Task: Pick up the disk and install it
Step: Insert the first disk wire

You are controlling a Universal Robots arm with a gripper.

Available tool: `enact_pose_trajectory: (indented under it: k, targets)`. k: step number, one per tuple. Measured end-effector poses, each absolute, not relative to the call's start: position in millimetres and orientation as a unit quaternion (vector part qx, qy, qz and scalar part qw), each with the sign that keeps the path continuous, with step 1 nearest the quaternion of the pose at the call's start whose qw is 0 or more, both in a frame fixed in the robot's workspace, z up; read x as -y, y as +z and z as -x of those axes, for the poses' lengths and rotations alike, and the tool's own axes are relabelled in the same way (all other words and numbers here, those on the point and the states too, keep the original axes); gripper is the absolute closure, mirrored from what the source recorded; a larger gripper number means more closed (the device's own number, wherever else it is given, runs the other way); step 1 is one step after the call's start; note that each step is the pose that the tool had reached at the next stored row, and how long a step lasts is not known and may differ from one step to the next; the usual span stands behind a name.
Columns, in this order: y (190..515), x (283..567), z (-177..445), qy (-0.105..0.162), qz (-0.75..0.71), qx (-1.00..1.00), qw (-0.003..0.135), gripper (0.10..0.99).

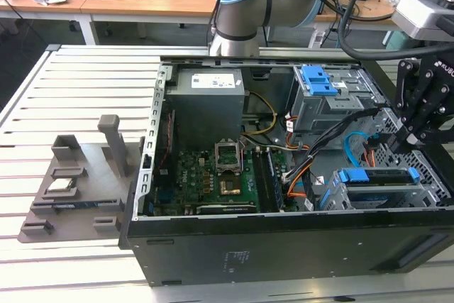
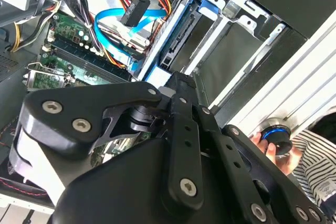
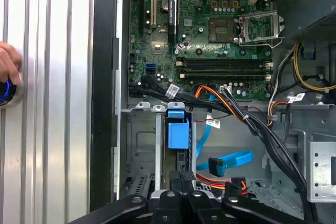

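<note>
The disk (image 1: 376,175), silver with a bright blue frame, sits on edge in the drive cage (image 1: 425,196) at the case's front corner, on the exterior view's right. In the first wrist view the disk's blue frame (image 3: 177,129) stands in a cage slot. My black gripper (image 1: 399,143) hangs just above the disk with a small gap. In both wrist views the linkage converges to one narrow tip (image 3: 186,178) (image 2: 176,80), so the gripper is shut, and I see nothing between its fingers. In the second wrist view the tip points at the disk (image 2: 206,4).
The open computer case (image 1: 213,246) lies on a slatted metal table (image 1: 85,83). Blue and orange cables (image 3: 231,161) run beside the cage. A second cage with a blue latch (image 1: 317,79) stands behind. A grey holder (image 1: 78,182) carries a processor chip (image 1: 60,184). A person's hand (image 3: 8,66) rests on a blue-lit knob (image 2: 277,135).
</note>
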State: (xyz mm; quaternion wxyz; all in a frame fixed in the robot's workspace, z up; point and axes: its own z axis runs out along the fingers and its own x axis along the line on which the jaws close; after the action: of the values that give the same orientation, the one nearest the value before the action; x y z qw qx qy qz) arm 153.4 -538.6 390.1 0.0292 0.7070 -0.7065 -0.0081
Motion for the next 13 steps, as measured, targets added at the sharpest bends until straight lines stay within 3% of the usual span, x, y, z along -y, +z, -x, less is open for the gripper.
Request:
enact_pose_trajectory:
  k: [13]
  targets:
    - [387,502,-170,-0.006,-0.707,0.707,0.031,0.980]
